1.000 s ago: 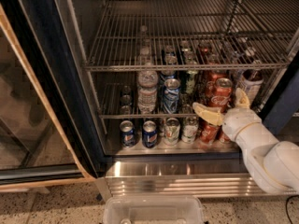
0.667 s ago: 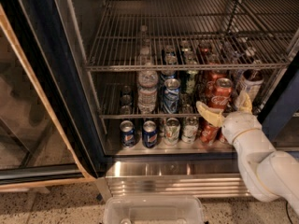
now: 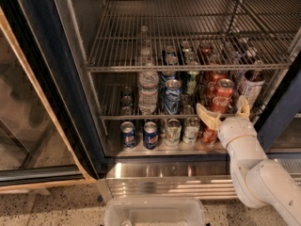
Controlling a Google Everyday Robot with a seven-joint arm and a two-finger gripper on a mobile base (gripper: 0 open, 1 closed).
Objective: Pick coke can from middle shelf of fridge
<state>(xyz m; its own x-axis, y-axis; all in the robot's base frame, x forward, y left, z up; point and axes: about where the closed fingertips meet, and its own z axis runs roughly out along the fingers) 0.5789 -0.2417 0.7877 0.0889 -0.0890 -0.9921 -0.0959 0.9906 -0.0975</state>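
Note:
The coke can [image 3: 222, 94] is red with white script and stands at the front right of the middle shelf [image 3: 141, 118], the lower wire rack of the fridge [image 3: 44, 74]. My gripper [image 3: 225, 111] is at the shelf's front rail, right in front of the can's lower part. It is open, with one yellowish finger [image 3: 207, 117] left of the can and the other finger [image 3: 243, 107] right of it. I cannot tell if they touch the can. Another red can stands just behind it.
A water bottle [image 3: 148, 91], a Pepsi can [image 3: 172, 96] and a white-labelled dark bottle [image 3: 251, 86] share the middle shelf. Pepsi cans [image 3: 128, 134], silver cans [image 3: 173, 131] and a red can [image 3: 209, 135] stand on the floor below. The glass door [image 3: 28, 107] is open at left. A white bin [image 3: 155, 213] sits below.
The gripper has sunk slightly in front of the coke can, and the forearm has swung lower and leftward beneath it. The cans have not moved.

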